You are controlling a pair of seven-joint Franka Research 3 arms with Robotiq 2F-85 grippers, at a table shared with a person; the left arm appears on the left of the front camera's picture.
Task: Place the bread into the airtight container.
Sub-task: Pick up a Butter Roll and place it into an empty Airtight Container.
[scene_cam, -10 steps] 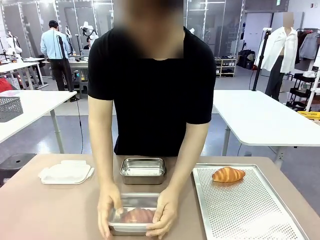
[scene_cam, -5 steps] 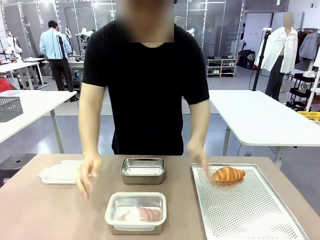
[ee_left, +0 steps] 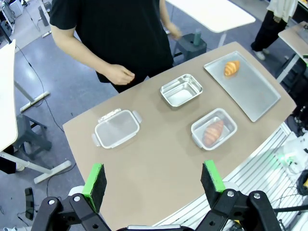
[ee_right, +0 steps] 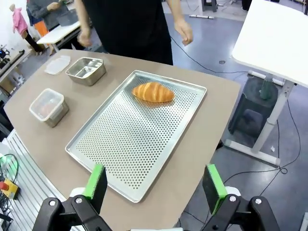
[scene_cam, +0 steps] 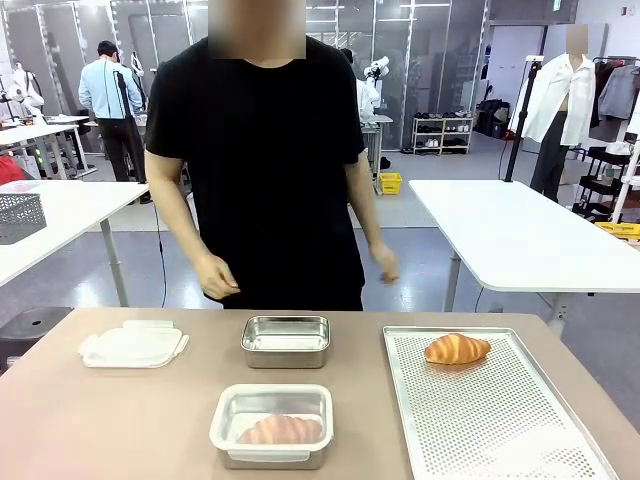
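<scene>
- Tabletop in tan, seen from the robot's side, with a person in a black short-sleeved shirt standing at its far edge
- The person's arms are bent; one hand and the other hand are both in the air above the far edge, touching nothing
- A golden croissant lies on a perforated metal tray on the right side of the table, towards the tray's far end, with nothing else on the tray
- At the near middle of the table stands an airtight container, a steel box with a clear lid on top; a second piece of bread, pinkish brown, shows through the lid, lying inside
- Just beyond it, apart from it, stands an open steel box with no lid on it
- A spare lid, clear and white-rimmed, lies flat on the left side of the table, well apart from both boxes
- The left gripper hangs high over the near side of the table, looking down on the lid, both boxes and the tray; its two green-padded fingers stand wide apart with nothing between them
- The right gripper hangs high over the near right corner of the table, above the tray; its fingers are also spread fully wide and hold nothing, well clear of the croissant
</scene>
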